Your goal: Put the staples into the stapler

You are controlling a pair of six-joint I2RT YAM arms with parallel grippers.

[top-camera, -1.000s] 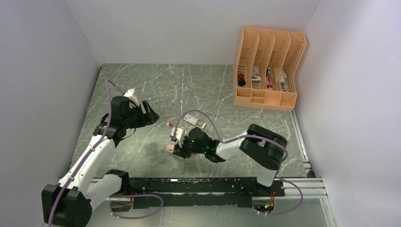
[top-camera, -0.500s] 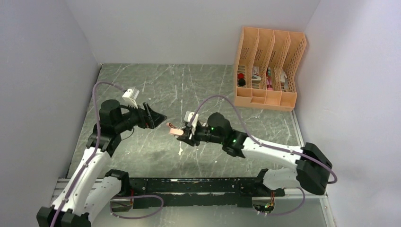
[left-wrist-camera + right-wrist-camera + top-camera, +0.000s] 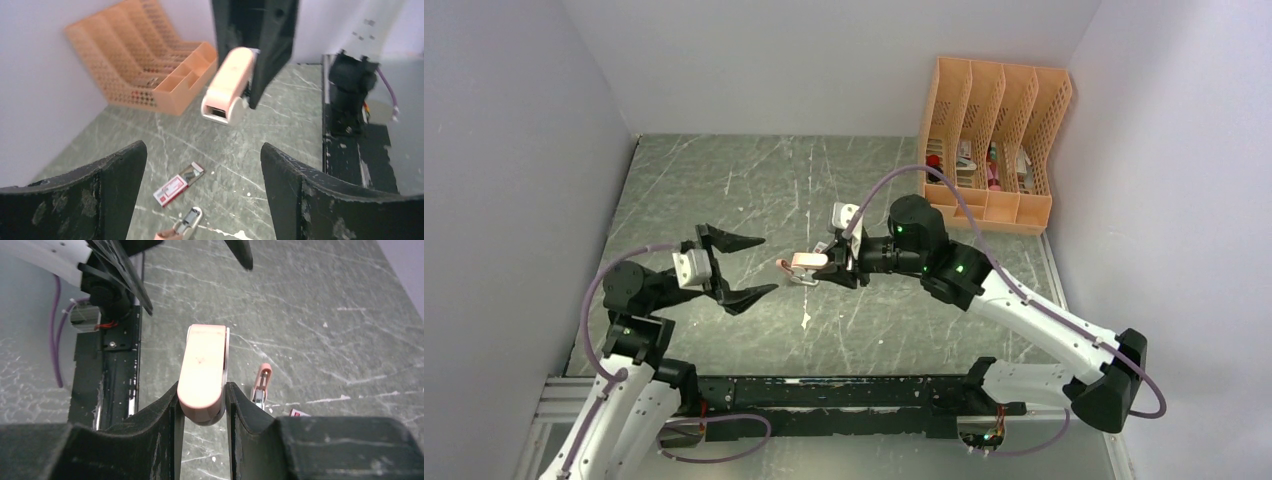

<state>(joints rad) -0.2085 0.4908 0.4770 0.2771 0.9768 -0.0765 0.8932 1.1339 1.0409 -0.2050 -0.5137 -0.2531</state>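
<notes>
My right gripper (image 3: 826, 264) is shut on a salmon-pink mini stapler (image 3: 808, 261) and holds it in the air, nose toward the left arm. The right wrist view shows the stapler (image 3: 202, 370) clamped between both fingers. My left gripper (image 3: 764, 265) is wide open and empty, facing the stapler (image 3: 227, 89) with a gap between them. The red-and-white staple box (image 3: 178, 184), its grey tray partly slid out, lies on the table below; only its corner (image 3: 298, 413) shows in the right wrist view. A second pink stapler (image 3: 261, 382) lies open beside it.
An orange mesh desk organizer (image 3: 992, 140) with small items stands at the back right, also in the left wrist view (image 3: 145, 65). The black base rail (image 3: 844, 392) runs along the near table edge. Grey walls enclose the green marbled table (image 3: 774, 180).
My right arm lifted the pink stapler off the table and carried it up and back. My left arm swung higher and its gripper opened wide toward the stapler.
</notes>
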